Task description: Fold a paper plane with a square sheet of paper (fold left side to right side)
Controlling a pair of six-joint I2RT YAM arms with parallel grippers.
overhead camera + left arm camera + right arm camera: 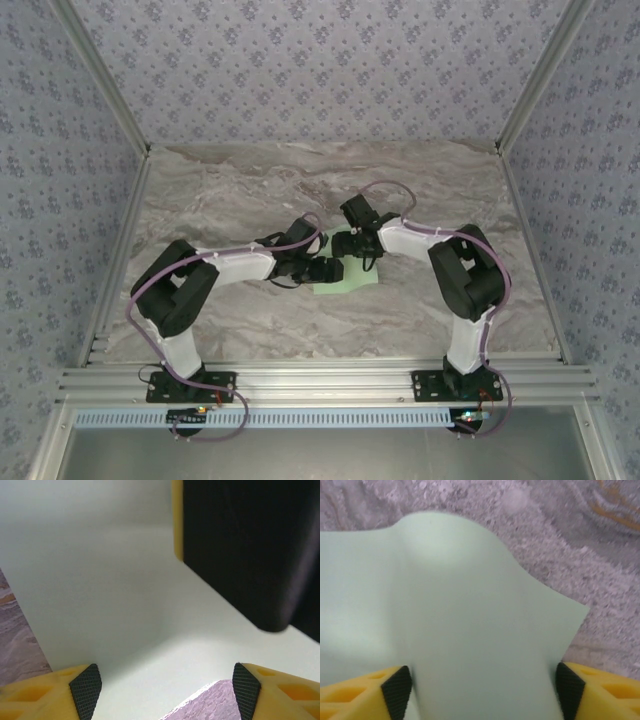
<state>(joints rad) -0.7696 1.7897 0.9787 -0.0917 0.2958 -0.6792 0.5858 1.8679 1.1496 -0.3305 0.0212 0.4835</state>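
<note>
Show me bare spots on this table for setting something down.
On the grey marble tabletop, bare: the far strip along the patterned back wall, and the near strip between the pale green square paper sheet and the aluminium rail. Crowded: the centre, where the left gripper and right gripper meet over it.

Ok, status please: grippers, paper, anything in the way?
Left gripper open, right gripper open. Square sheet of paper under both, buckled. Grippers close together.
</note>
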